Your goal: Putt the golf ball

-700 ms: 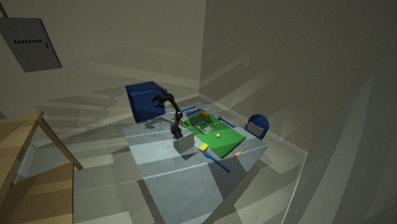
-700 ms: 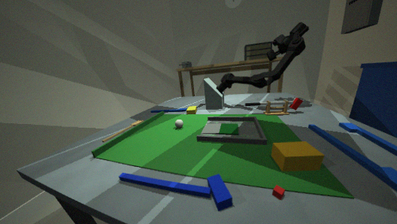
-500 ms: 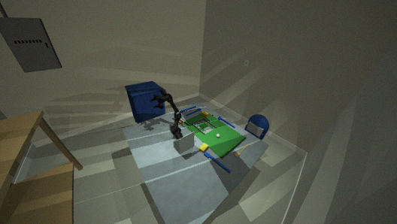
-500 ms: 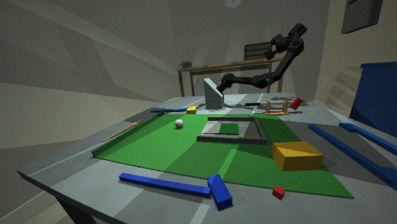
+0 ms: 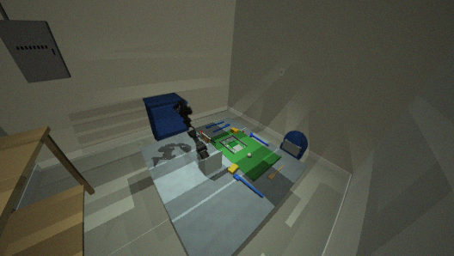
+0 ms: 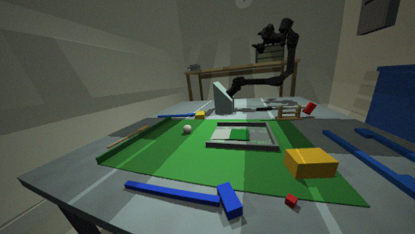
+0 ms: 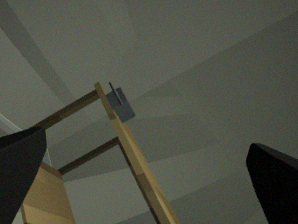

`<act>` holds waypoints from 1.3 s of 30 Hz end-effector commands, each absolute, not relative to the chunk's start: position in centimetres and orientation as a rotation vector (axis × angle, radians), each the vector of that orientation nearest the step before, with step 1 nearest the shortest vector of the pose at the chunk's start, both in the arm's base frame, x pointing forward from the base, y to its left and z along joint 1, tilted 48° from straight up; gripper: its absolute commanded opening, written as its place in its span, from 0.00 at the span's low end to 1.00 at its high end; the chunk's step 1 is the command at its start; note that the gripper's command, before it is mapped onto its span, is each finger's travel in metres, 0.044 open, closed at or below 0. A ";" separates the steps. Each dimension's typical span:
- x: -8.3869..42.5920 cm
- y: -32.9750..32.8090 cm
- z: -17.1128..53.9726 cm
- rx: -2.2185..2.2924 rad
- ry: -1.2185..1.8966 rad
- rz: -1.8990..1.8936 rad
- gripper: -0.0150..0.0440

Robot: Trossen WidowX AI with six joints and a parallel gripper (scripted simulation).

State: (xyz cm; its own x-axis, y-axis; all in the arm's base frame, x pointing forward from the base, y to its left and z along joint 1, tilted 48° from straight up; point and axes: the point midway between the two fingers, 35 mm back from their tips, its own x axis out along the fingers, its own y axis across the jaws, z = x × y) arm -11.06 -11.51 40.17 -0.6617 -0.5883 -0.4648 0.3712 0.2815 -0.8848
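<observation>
End effector [image 6: 262, 43] up high above the far side of the desk [image 6: 59, 173], fingers spread wide, nothing between them. In the wrist view the two dark fingers sit at the left and right edges, with only wall and a wooden shelf frame [image 7: 136, 163] between them, so it points away from the desk. Arm [image 6: 288, 59] rises from its base near the grey wedge block [image 6: 222, 99] and folds back at the top.

Red putter [image 6: 292, 107]: rests propped up at the far side, dark shaft with red head, on a small wooden rack, well apart from the end effector. Untouched.

Golf ball [image 6: 187, 129]: white, on the green mat [image 6: 189, 157], near its left raised edge, left of the grey-framed raised green [image 6: 244, 135]. Ball not on the raised green.

Other stuff: yellow block [image 6: 310, 162] on the mat's right part, small yellow block [image 6: 200, 115] at far edge, blue L-shaped putter [image 6: 185, 194] on the near desk, small red cube [image 6: 291, 200] beside it, long blue bars [image 6: 365, 157] at right, wooden stick [image 6: 127, 136] at left off the mat.
</observation>
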 end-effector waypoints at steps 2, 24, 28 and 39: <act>-6.4 -17.8 36.6 -0.371 1.599 -1.102 1.00; 23.0 -10.8 21.9 -0.717 0.797 0.556 1.00; 25.4 -4.8 20.0 -0.682 0.642 0.834 1.00; 25.0 9.9 16.9 -0.426 0.317 1.443 1.00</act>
State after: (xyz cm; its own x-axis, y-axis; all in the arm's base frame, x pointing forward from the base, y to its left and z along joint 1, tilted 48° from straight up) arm 25.71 7.14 17.27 0.1985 0.8247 -0.5296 -0.9800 0.1591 -0.1196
